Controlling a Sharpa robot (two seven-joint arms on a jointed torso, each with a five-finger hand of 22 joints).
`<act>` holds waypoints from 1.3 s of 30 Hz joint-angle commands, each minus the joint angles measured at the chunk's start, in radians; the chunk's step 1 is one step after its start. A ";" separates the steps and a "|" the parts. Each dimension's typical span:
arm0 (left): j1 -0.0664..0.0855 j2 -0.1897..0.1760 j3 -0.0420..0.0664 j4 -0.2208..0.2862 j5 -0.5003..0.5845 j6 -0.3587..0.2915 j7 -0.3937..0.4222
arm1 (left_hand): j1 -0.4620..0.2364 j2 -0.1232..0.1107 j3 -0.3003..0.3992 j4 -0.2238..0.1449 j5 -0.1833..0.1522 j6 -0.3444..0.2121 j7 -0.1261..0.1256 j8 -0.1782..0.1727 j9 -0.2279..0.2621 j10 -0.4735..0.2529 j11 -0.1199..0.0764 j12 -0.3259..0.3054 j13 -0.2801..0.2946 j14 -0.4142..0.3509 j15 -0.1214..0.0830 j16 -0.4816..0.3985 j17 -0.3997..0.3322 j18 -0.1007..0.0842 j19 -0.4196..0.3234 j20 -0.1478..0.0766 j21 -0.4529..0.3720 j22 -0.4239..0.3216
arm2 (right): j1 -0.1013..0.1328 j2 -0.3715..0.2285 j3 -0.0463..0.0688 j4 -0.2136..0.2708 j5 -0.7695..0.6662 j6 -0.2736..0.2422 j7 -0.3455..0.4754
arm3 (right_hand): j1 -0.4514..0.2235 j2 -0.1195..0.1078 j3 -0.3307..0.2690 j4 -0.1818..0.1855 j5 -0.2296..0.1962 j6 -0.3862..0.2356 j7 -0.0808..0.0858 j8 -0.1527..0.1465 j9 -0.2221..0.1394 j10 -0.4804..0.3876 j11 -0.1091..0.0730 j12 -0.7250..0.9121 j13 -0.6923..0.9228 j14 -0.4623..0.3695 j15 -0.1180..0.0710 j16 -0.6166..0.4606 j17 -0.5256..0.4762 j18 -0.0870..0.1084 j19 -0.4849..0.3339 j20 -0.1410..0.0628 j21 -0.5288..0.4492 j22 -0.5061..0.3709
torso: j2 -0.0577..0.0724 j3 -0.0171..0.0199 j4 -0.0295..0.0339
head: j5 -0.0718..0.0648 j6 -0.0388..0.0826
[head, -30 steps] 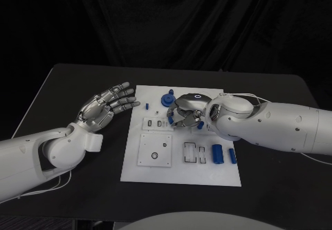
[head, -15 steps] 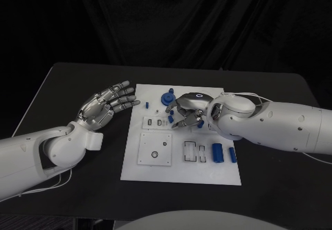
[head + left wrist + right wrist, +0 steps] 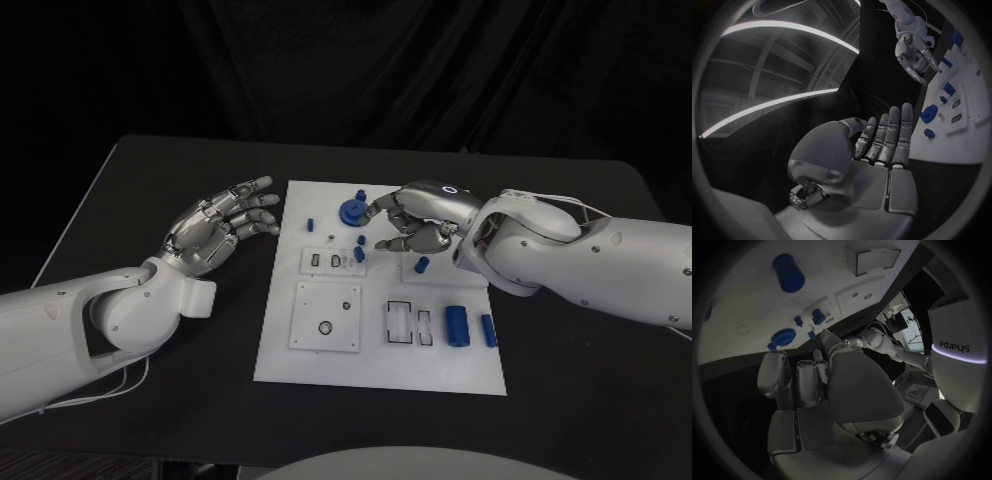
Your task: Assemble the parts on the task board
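The task board [image 3: 378, 365] lies mid-counter [image 3: 130, 180], blue parts [image 3: 456, 322] on it. The left robot hand [image 3: 216, 222] hovers beside it — released, fingers apart. The right robot hand [image 3: 417, 219] hangs above the board's far part, curled in — grasping nothing visible.

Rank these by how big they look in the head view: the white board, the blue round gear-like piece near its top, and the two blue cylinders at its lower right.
1. task board
2. larger blue cylinder
3. round blue part, looking about as big as that cylinder; too close to rank firmly
4. smaller blue cylinder
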 commanded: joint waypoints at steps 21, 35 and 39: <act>0.266 0.187 0.000 -0.234 -0.432 0.057 -0.678 | -0.178 -0.035 -0.197 0.206 -0.253 0.176 -0.005 0.228 0.058 1.021 -0.157 0.847 1.356 0.900 -0.141 0.503 1.048 -0.009 0.594 -0.058 0.507 0.589 | -0.011 -0.164 -0.001 -0.069 0.361 -0.017 0.312 | 0.031 0.025 0.027 0.104 0.006 0.107 0.008 0.033 -0.032 -0.061 0.013 -0.051 -0.102 -0.007 0.002 -0.027 0.016 -0.010 0.012 0.011 0.018 0.098 | -0.084 0.0402 -0.0358 | 0.063 0.051; 0.323 0.311 0.001 -0.250 -1.034 0.047 -0.929 | -0.087 -0.050 -0.335 0.201 -0.331 0.260 -0.093 0.445 0.316 1.107 -0.246 0.864 1.435 1.064 -0.232 0.503 1.270 -0.095 1.034 -0.147 0.589 0.963 | -0.060 -0.171 -0.001 -0.109 0.370 -0.048 0.267 | 0.041 0.017 0.032 0.120 0.030 0.101 0.014 0.027 -0.042 -0.081 0.020 -0.063 -0.125 -0.014 0.007 -0.040 0.002 -0.006 0.001 0.015 -0.003 0.091 | -0.138 0.0655 -0.0531 | 0.089 0.043; 0.328 0.351 0.001 -0.250 -1.101 0.097 -1.021 | -0.095 -0.043 -0.353 0.199 -0.352 0.242 -0.107 0.503 0.429 1.107 -0.260 0.864 1.435 1.064 -0.246 0.503 1.270 -0.095 1.037 -0.163 0.589 0.965 | -0.069 -0.171 -0.001 -0.117 0.370 -0.067 0.264 | 0.044 0.016 0.034 0.121 0.036 0.102 0.016 0.028 -0.044 -0.079 0.023 -0.062 -0.123 -0.013 0.009 -0.039 0.003 -0.005 0.001 0.016 -0.005 0.090 | -0.155 0.0775 -0.0596 | 0.092 0.027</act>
